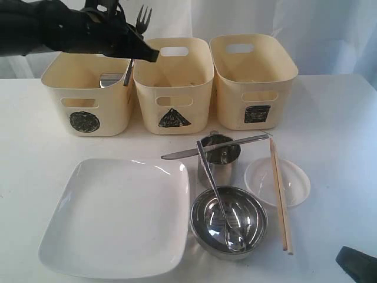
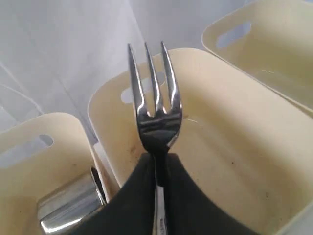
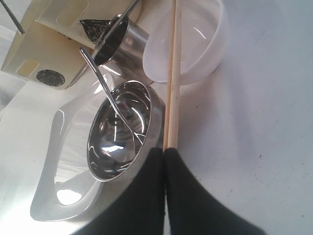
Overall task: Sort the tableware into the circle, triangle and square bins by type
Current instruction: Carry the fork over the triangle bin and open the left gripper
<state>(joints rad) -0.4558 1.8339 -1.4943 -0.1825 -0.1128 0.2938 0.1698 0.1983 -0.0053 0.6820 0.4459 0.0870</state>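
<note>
Exterior: left gripper (image 1: pixel 139 48) is clamping the fork (image 1: pixel 143 17) at 11 o'clock, tines up, handle hanging above where circle bin (image 1: pixel 85 121) and triangle bin (image 1: pixel 174 118) meet.

Left wrist: fingers (image 2: pixel 142 186) are pinching the fork's neck. It's thin, stiff, slick steel, probably prone to pivoting, so mid-handle is safer.

Right wrist: right gripper (image 3: pixel 164 161) is sitting closed on nothing at 5 o'clock, near chopsticks (image 3: pixel 171 73) and bowl (image 3: pixel 122 127).

3 cream bins (image 1: pixel 194 76), black scribbled marks (image 1: pixel 85 121), white plate (image 1: pixel 118 218), silver fork (image 2: pixel 155 112) and bowl (image 1: pixel 203 227), pale chopsticks (image 1: pixel 280 194), black fingers (image 2: pixel 186 205)
</note>
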